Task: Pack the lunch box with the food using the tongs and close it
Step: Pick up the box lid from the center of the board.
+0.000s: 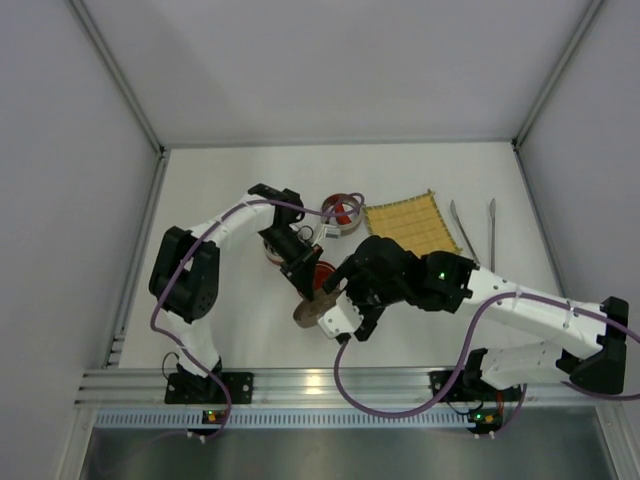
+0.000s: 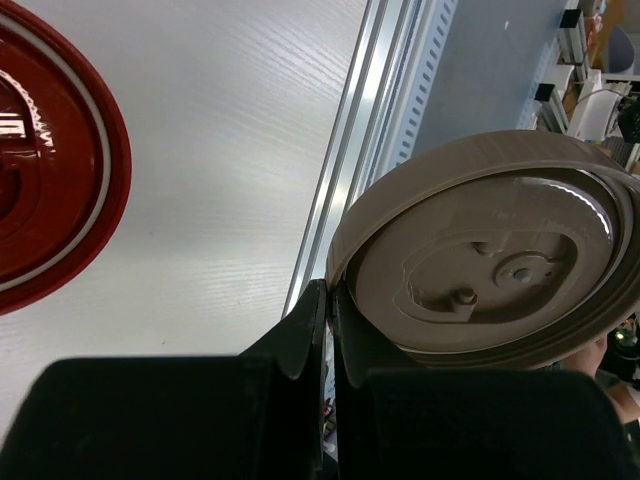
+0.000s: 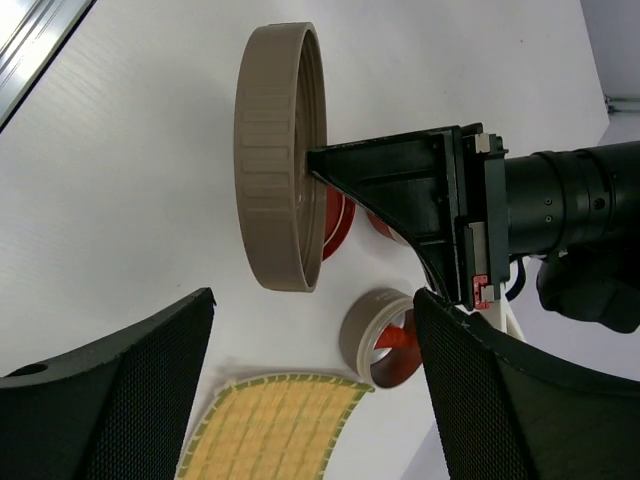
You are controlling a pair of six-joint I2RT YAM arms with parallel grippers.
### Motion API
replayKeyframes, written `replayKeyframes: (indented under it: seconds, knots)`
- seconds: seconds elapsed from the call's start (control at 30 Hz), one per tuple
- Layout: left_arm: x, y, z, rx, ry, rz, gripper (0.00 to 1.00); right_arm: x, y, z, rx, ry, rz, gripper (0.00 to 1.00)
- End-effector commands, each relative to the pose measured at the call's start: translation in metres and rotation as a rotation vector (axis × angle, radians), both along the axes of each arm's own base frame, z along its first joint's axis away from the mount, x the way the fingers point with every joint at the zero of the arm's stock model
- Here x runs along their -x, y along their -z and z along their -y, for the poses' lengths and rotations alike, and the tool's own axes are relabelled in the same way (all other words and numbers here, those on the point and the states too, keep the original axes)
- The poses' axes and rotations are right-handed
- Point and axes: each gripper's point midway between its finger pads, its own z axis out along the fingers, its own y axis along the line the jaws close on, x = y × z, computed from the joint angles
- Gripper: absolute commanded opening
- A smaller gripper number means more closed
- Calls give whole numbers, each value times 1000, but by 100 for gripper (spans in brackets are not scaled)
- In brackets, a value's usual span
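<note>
Tan plastic, the lid (image 3: 280,160) of the lunch box hangs edge-on over the table (image 1: 230,330), near the middle of its near edge. Your left gripper (image 2: 328,296) pinches it by the rim, jaws closed tight on it. Your right gripper (image 3: 312,300) stands wide with nothing between its fingers, just beside the lid and facing its ribbed wall. The step looks like taking or steadying the lid so it can go down flat. Set your right fingers on the rim opposite the left's pinch and close firmly before the left lets go. Then level the lid over the red base (image 2: 55,170), which sits just beyond it toward the table's middle. The right wrist and top views show a beige-rimmed ring (image 3: 385,340) with a red lining, standing between the base and the bamboo mat (image 3: 275,430). Check whether it must stack first. Only the top view shows the tongs (image 1: 463,228), lying toward the right edge beside the mat, well apart from both grippers. The left wrist view alone shows the lid's moulded face. The food appears in no view.
</note>
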Motion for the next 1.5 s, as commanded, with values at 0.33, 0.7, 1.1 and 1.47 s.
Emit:
replayKeyframes:
  seconds: [0.33, 0.7, 1.1, 1.47]
  knots:
    - [24, -26, 4, 24, -9, -207, 0, 24, 7, -28, 8, -66, -29, 68]
    - [23, -23, 6, 23, -16, -233, 0, 15, 19, -53, 63, -27, -49, 44]
    - [24, -23, 7, 31, -18, -240, 0, -4, 29, -54, 111, 51, 6, 18]
    - [-52, -69, -20, 168, -234, -66, 98, -14, 7, -38, 26, 234, -79, 0]
